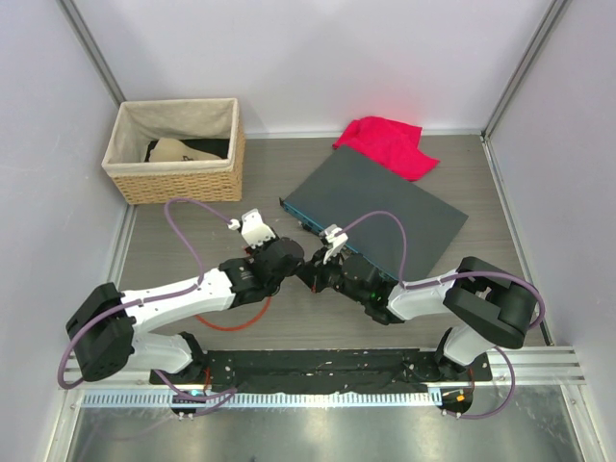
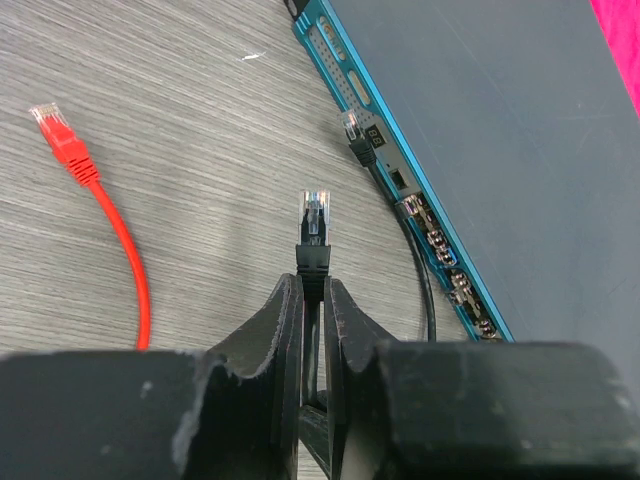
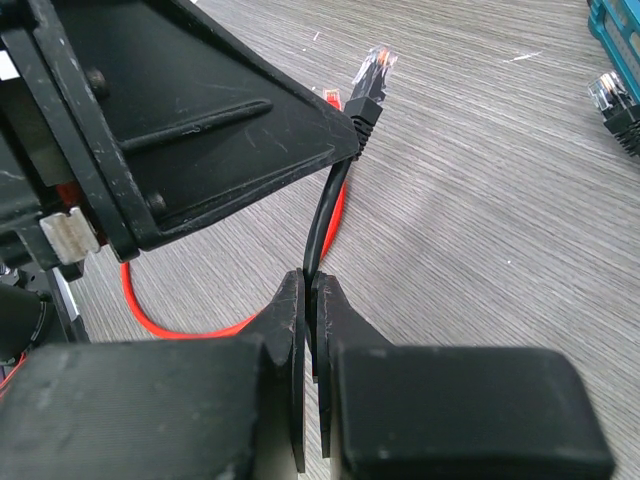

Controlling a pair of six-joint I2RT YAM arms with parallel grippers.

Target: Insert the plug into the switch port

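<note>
Though short of one switch — left hand clenched on one plug, right hand on its cable.

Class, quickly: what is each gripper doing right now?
Left gripper: closed on the clear-tipped black plug.
Right gripper: closed on the thin black cable.

Left fingers pinched close, right fingers clamped
</note>
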